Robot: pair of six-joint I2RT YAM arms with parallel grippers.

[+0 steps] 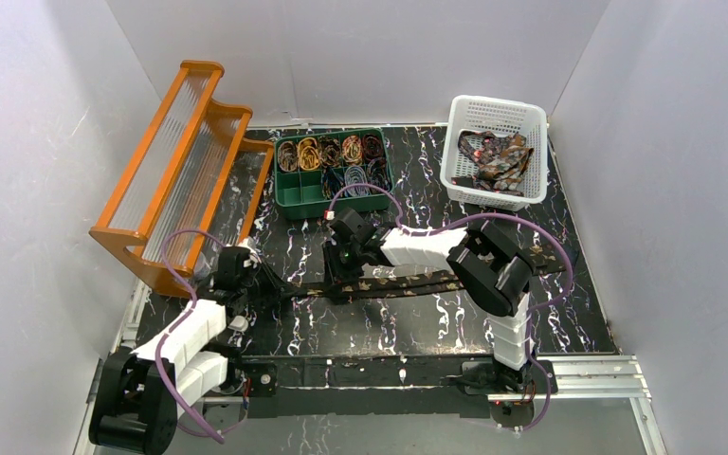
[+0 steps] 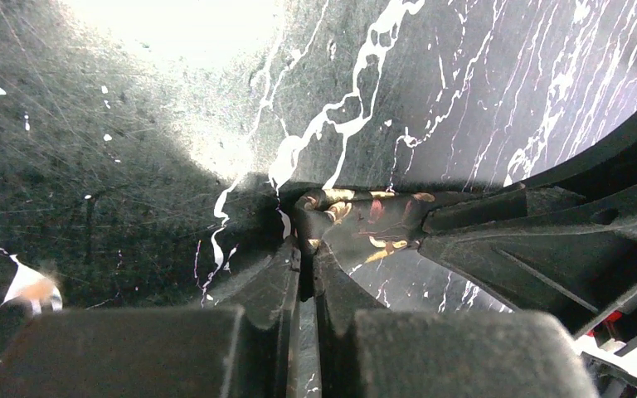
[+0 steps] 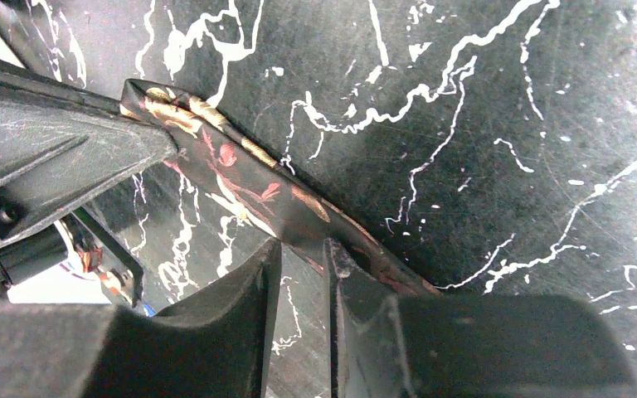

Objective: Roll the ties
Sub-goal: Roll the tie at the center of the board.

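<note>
While the left gripper (image 2: pixel 307 253) is pinching the end of the tie (image 2: pixel 357 220) near the worktop's (image 1: pixel 417 327) left edge, the right gripper (image 3: pixel 303 253) is standing over it mid-worktop, its hold unclear; rolling is calling for taut, flat fabric.

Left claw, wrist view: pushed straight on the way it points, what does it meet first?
The tie end the left claw pinches, bunched at its tips; just beyond, the marbled mat. Depth unclear.
</note>
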